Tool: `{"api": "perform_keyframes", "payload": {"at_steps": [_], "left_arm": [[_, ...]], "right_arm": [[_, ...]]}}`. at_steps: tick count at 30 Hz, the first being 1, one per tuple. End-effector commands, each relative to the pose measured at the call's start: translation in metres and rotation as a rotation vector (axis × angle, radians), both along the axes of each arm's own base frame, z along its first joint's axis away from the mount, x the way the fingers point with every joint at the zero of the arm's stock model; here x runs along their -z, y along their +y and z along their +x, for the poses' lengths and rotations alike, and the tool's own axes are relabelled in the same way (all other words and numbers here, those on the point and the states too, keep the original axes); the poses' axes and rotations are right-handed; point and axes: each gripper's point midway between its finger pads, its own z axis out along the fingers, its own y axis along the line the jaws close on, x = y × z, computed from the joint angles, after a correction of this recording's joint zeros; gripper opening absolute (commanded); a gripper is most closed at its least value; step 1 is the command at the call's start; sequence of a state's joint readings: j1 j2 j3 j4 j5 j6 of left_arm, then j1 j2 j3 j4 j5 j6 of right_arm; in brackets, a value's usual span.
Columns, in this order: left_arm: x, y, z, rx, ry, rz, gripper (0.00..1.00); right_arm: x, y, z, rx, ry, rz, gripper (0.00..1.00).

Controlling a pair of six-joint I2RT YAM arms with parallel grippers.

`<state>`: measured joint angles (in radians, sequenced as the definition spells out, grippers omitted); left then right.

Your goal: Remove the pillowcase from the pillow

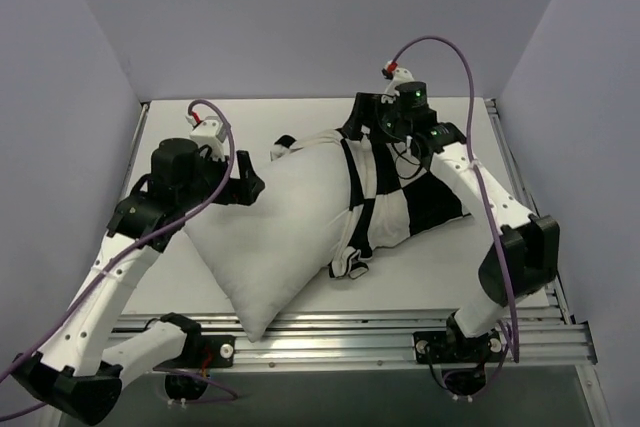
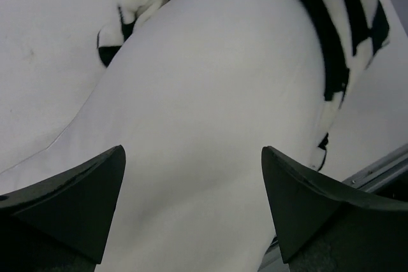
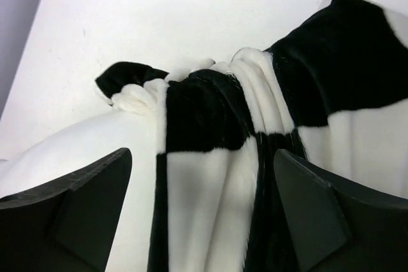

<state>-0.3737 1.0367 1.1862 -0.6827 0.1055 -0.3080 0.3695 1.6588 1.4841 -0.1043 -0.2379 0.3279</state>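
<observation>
The plain white pillow (image 1: pixel 275 232) lies slantwise on the table, one corner hanging over the near edge. The checkered pillowcase (image 1: pixel 405 202) is bunched over its right end only. My left gripper (image 1: pixel 252 187) is at the pillow's upper left side; in the left wrist view it (image 2: pixel 191 211) is open, with the bare pillow (image 2: pixel 210 106) filling the gap between the fingers. My right gripper (image 1: pixel 372 135) hovers over the pillowcase's far edge. In the right wrist view it (image 3: pixel 201 218) is open, with gathered folds of the pillowcase (image 3: pixel 210 157) between the fingers.
The white table (image 1: pixel 200 122) is walled in by pale panels at the left, back and right. A metal rail (image 1: pixel 400 332) runs along the near edge. A purple cable (image 1: pixel 455 47) loops above the right arm.
</observation>
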Motion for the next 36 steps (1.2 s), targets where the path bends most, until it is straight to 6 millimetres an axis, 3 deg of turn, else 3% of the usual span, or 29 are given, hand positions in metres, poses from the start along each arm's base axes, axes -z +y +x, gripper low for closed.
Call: {"api": "perform_keyframes", "payload": {"at_steps": [1, 2, 3, 4, 5, 6, 7, 8, 9, 12, 16, 19, 24, 25, 26, 27, 29, 30, 32, 36], "left_arm": [[-0.059, -0.03, -0.013, 0.152, -0.234, 0.02, 0.95], [-0.058, -0.054, -0.03, 0.251, -0.242, 0.024, 0.94], [-0.055, -0.065, -0.035, 0.296, -0.259, 0.049, 0.94], [-0.052, -0.077, -0.042, 0.339, -0.266, 0.063, 0.94], [-0.047, -0.088, -0.049, 0.383, -0.27, 0.079, 0.94], [-0.033, -0.11, -0.064, 0.456, -0.261, 0.113, 0.94], [-0.026, -0.115, -0.065, 0.47, -0.277, 0.17, 0.94], [-0.018, -0.122, -0.068, 0.486, -0.274, 0.206, 0.94], [-0.002, -0.138, -0.079, 0.538, -0.261, 0.258, 0.94], [0.026, -0.157, -0.083, 0.548, -0.252, 0.367, 0.94], [0.058, -0.165, -0.072, 0.451, -0.193, 0.435, 0.94], [0.086, -0.159, -0.057, 0.336, -0.132, 0.502, 0.94], [0.116, -0.15, -0.037, 0.209, -0.074, 0.447, 0.98], [0.126, -0.141, -0.031, 0.183, -0.054, 0.453, 0.95], [0.128, -0.142, -0.027, 0.172, -0.054, 0.426, 0.85], [0.132, -0.143, -0.027, 0.177, -0.036, 0.405, 0.66], [0.139, -0.141, -0.021, 0.166, -0.026, 0.373, 0.44], [0.142, -0.143, -0.022, 0.179, -0.014, 0.357, 0.24], [0.139, -0.143, -0.018, 0.173, -0.013, 0.334, 0.06], [0.118, -0.15, -0.016, 0.184, -0.032, 0.291, 0.02]], "right_arm": [[-0.041, -0.021, -0.023, 0.044, -0.117, -0.002, 0.9], [-0.043, -0.028, -0.027, 0.07, -0.124, -0.014, 0.92], [-0.055, -0.035, -0.038, 0.085, -0.15, -0.003, 0.93], [-0.054, -0.038, -0.045, 0.093, -0.152, -0.004, 0.93], [-0.042, -0.041, -0.054, 0.098, -0.128, -0.009, 0.94], [-0.051, -0.048, -0.064, 0.111, -0.154, 0.001, 0.94], [-0.051, -0.05, -0.071, 0.112, -0.155, 0.002, 0.94], [-0.037, -0.053, -0.079, 0.113, -0.13, -0.01, 0.94], [-0.043, -0.058, -0.09, 0.119, -0.144, -0.007, 0.94], [-0.031, -0.067, -0.117, 0.113, -0.134, -0.01, 0.94], [-0.009, -0.075, -0.15, 0.102, -0.108, 0.005, 0.95], [0.007, -0.072, -0.172, 0.069, -0.073, 0.038, 0.99], [0.03, -0.068, -0.19, 0.036, -0.028, 0.069, 1.0], [0.039, -0.068, -0.193, 0.034, -0.009, 0.068, 1.0], [0.043, -0.067, -0.195, 0.025, -0.001, 0.07, 1.0], [0.046, -0.065, -0.196, 0.017, 0.005, 0.074, 1.0], [0.057, -0.06, -0.199, 0.004, 0.029, 0.091, 1.0], [0.06, -0.056, -0.2, -0.008, 0.035, 0.1, 1.0], [0.069, -0.049, -0.201, -0.021, 0.052, 0.125, 1.0], [0.083, -0.032, -0.205, -0.043, 0.091, 0.135, 1.0]]}}
